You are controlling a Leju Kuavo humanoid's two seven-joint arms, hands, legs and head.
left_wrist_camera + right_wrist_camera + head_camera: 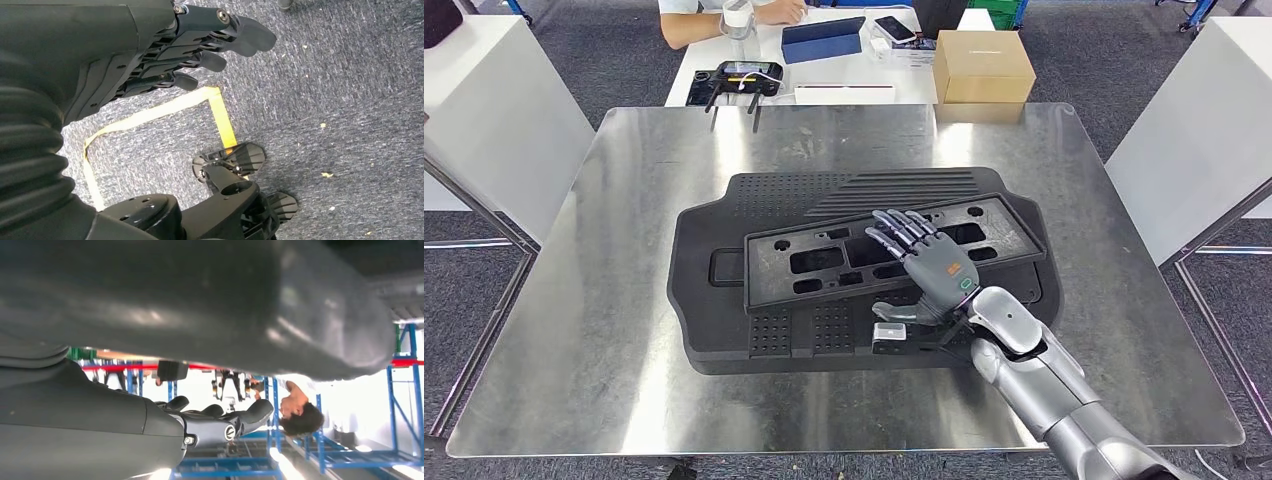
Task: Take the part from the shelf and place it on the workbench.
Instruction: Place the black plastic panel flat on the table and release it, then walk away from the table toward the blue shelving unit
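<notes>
Head view has the flat black slotted plastic part [889, 252] already lying on the ribbed black tray [714, 330] atop the shiny steel workbench [574, 330], right hand [929, 268] hovering spread-fingered over it, left hand [150, 55] dangling empty, so placing looks basically done.

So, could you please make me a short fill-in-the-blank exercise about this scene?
1. The right hand hovers above the black ____, a flat frame with cut-outs.
2. The black part lies on a dark tray on the ____ workbench.
3. The left hand hangs above grey carpet marked with ____ tape.

Missing words: part; metal; yellow
</notes>
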